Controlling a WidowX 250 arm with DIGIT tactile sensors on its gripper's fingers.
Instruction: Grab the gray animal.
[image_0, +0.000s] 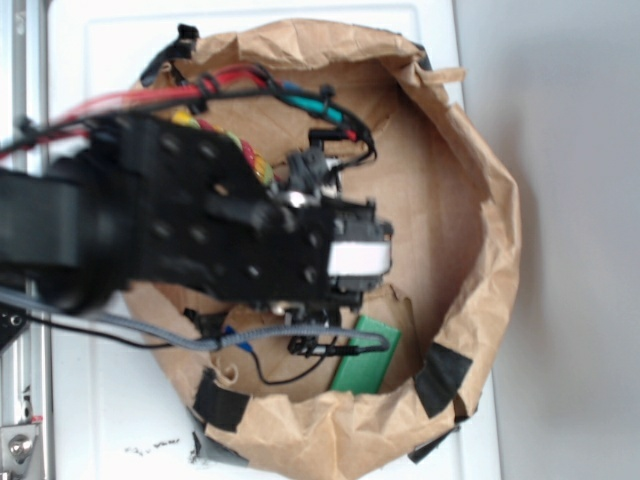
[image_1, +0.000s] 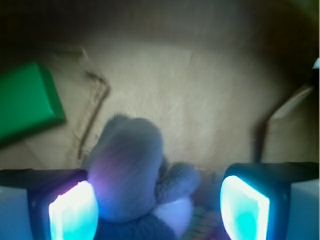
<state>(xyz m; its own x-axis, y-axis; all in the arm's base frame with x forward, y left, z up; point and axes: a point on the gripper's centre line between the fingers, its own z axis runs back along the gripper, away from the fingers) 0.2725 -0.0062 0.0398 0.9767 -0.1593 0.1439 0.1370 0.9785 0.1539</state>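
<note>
reaching stage, grasp not yet made. largest in the exterior view: white worktop (image_0: 100, 400), carrying a wide brown paper bag (image_0: 480, 200) rolled down into a shallow bowl, black tape patches on its rim. pale plain wall or floor to the right, metal rail at the far left edge; nothing more of the room visible.

over the bag, the black arm (image_0: 180, 230) with red, grey and black cables, blocking most of the bag floor. end effector (image_1: 159, 205) spread wide in the wrist view, glowing pads at either side low in the frame, neither clearly pressing on the toy.

green block (image_1: 27, 102) on the bag floor, off to one side and apart from the toy. bit of multicoloured rope (image_0: 255, 165) peeking out beside the arm.

gray animal (image_1: 127, 170) on the bag floor between the pads, nearer the left-hand pad in the picture, perhaps touching it, well clear of the other; hidden under the arm in the exterior view.

next, probably: slight shift to centre the toy, perhaps a little lower, then close on the soft body. likely to squash, so a full close needed.
</note>
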